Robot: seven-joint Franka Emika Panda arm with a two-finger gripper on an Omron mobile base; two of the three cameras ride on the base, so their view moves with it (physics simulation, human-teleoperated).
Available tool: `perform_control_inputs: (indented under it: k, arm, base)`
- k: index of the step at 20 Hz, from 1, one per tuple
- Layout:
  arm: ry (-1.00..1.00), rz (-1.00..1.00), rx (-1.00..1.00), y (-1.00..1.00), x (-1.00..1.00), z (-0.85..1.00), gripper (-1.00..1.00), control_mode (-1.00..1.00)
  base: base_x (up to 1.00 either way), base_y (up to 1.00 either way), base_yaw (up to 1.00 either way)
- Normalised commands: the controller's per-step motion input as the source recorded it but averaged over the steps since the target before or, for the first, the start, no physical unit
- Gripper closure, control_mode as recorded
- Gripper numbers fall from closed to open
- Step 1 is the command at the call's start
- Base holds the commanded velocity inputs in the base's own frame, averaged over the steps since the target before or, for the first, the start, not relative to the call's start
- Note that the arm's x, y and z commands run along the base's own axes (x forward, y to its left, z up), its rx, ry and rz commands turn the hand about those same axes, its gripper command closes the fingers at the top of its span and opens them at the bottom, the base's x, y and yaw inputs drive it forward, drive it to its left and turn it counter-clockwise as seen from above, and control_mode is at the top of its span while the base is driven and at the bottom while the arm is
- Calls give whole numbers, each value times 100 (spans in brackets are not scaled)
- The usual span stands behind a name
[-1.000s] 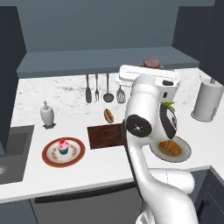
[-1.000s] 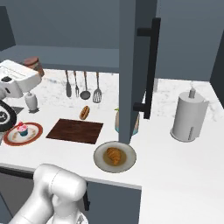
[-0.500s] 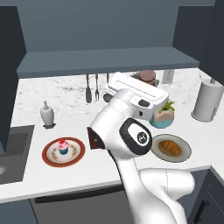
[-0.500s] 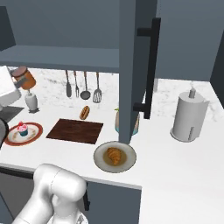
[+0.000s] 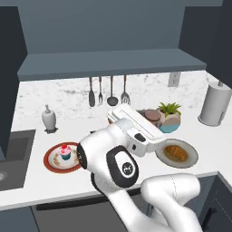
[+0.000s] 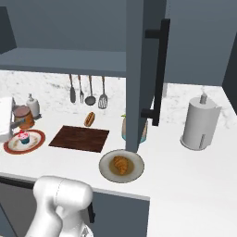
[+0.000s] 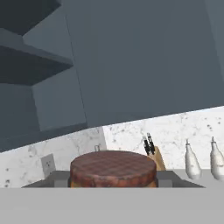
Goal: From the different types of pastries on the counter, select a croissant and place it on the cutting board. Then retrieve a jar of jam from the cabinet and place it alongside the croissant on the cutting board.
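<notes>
My gripper (image 5: 152,118) is shut on the jar of jam (image 5: 153,115), an orange jar with a reddish-brown lid, held above the counter (image 5: 31,181) below the cabinet shelf (image 5: 113,61). The hand view looks across the jar's lid (image 7: 113,168), with dark fingers (image 7: 57,177) on either side. The right base view puts the jar (image 6: 21,115) at the far left, above the cupcake (image 6: 23,137) on its red plate. The croissant (image 5: 176,152) lies on a grey plate (image 6: 107,172). The cutting board (image 6: 79,138) is bare, with the bun (image 6: 90,119) behind it.
An open cabinet door (image 6: 143,69) hangs in front of the plant pot (image 5: 168,118). A paper towel holder (image 5: 216,104) stands at the right, and utensils (image 5: 110,90) hang on the backsplash. A white dispenser (image 5: 48,118) and a sink (image 5: 13,149) are at the left.
The arm has swung down from shelf height, carrying the jar lower toward the counter. Everything on the counter stays where it was.
</notes>
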Motion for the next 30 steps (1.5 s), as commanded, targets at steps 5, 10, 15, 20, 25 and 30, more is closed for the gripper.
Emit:
perform_control_inputs:
  k: [5,10,15,20,25,30]
  arm:
    - [4,-15,17,-5,17,-78,100,-100]
    - [0,-13,8,-31,67,-47,100,-100]
    - [0,-15,7,-40,89,-34,100,-100]
    - [0,-14,2,-19,76,-49,100,-100]
    - [0,-11,0,0,80,-65,100,-100]
    - [0,-9,0,0,85,-43,100,-100]
  base:
    - [0,0,0]
    - [0,0,0]
    - [0,0,0]
    - [0,0,0]
    - [0,0,0]
    - [0,0,0]
